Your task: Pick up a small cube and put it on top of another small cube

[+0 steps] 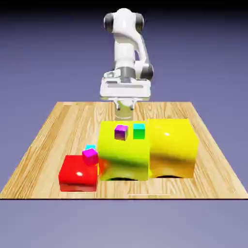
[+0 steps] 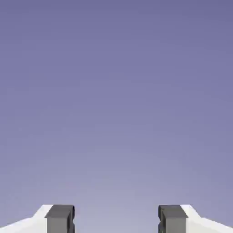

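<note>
Hand (image 2: 116,220) spread empty, well apart from small cube (image 1: 90,147).

The tiny bright cyan-turquoise cube (image 1: 90,147) sits on the wooden table, mostly hidden behind a small magenta cube (image 1: 90,156) that rests on the big glossy red block (image 1: 78,173); only its top edge shows (whether it touches anything cannot be told). It lies just to the exterior view's left of the big yellow block (image 1: 123,152). The hand view shows only backdrop.
</note>
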You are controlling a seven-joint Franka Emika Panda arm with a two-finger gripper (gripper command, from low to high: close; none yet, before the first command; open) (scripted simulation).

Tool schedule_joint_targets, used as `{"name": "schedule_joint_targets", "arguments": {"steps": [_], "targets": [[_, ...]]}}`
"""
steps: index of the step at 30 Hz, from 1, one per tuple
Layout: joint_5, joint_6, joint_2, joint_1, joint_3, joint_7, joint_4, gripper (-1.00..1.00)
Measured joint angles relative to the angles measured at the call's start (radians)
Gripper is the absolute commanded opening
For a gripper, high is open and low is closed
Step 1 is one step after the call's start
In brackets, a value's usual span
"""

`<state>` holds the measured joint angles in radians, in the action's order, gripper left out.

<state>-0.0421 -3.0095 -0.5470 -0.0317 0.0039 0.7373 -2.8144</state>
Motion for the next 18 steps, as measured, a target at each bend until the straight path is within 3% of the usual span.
{"name": "schedule_joint_targets", "arguments": {"steps": [18], "targets": [[-0.629,0.411,0.343,-0.652,0.059,-0.056,-0.066,0.00]]}}
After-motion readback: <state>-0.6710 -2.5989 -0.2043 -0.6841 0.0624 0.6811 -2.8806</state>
